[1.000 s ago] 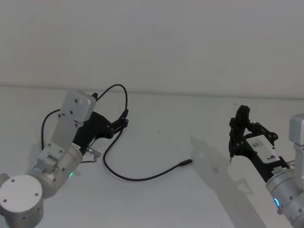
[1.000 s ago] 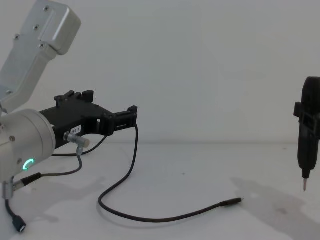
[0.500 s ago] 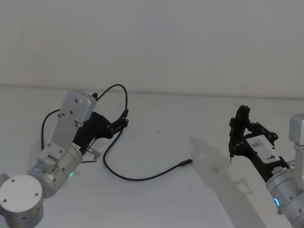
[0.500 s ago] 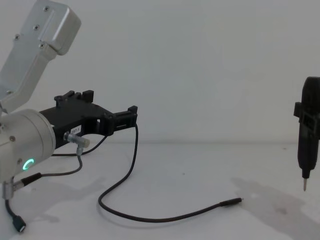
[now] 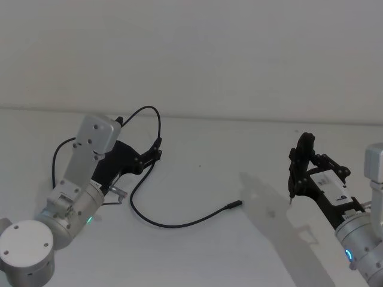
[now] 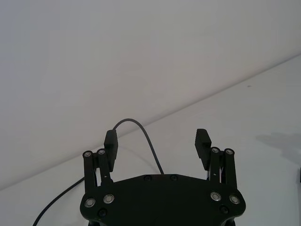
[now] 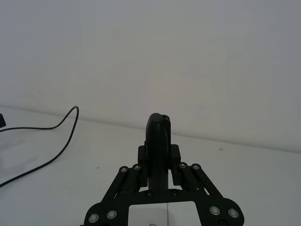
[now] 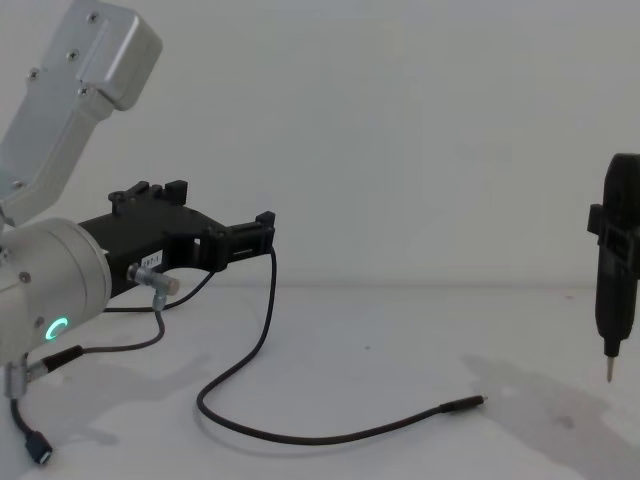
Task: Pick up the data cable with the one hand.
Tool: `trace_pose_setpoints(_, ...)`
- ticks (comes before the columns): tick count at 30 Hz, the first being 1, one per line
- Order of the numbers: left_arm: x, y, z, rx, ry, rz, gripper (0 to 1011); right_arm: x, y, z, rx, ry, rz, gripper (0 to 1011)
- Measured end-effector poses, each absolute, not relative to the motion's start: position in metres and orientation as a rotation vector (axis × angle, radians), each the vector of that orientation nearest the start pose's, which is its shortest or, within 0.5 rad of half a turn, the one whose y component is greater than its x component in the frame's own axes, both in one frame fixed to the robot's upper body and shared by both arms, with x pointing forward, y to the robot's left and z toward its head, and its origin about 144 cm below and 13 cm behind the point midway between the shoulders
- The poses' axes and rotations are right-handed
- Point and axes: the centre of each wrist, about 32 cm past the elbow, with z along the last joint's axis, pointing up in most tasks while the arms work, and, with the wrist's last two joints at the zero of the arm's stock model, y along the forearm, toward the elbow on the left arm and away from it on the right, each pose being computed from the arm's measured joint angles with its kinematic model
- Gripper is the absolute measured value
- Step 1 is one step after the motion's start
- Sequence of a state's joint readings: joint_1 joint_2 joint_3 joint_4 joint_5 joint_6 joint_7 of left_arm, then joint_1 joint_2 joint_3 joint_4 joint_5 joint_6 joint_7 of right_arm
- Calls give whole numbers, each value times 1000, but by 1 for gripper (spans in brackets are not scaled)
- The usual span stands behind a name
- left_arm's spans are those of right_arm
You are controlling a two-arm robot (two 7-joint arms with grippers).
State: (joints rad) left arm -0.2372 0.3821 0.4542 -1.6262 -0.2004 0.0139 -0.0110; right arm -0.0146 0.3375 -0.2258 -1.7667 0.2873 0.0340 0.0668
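Black data cable (image 5: 179,225) arcs between the left gripper's (image 6: 157,140) released fingers (image 6: 203,142), plug (image 5: 236,204) on the table (image 5: 209,155) well beyond them; closing off-centre could flick the stiff cord out; right gripper (image 7: 159,162), far off, clenches a pin tool (image 8: 620,270).

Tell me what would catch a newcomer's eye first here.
The data cable snakes across the middle of the table, plug end lying free, its other stretch rising to the left pincer, which hangs open above the left side. On the right, the right pincer is shut on a pin-tipped black tool held upright.
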Motion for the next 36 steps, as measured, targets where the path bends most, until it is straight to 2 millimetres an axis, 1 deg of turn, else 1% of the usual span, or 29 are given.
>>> trace_pose_setpoints(28,492,198,1204,61,-268,1123,1001,443,-237,1189,26,-75,-1229,268)
trace_pose_setpoints(36,493,204,1205,78,-277,1086,1001,443,-237,1189,26,-75,-1230,268)
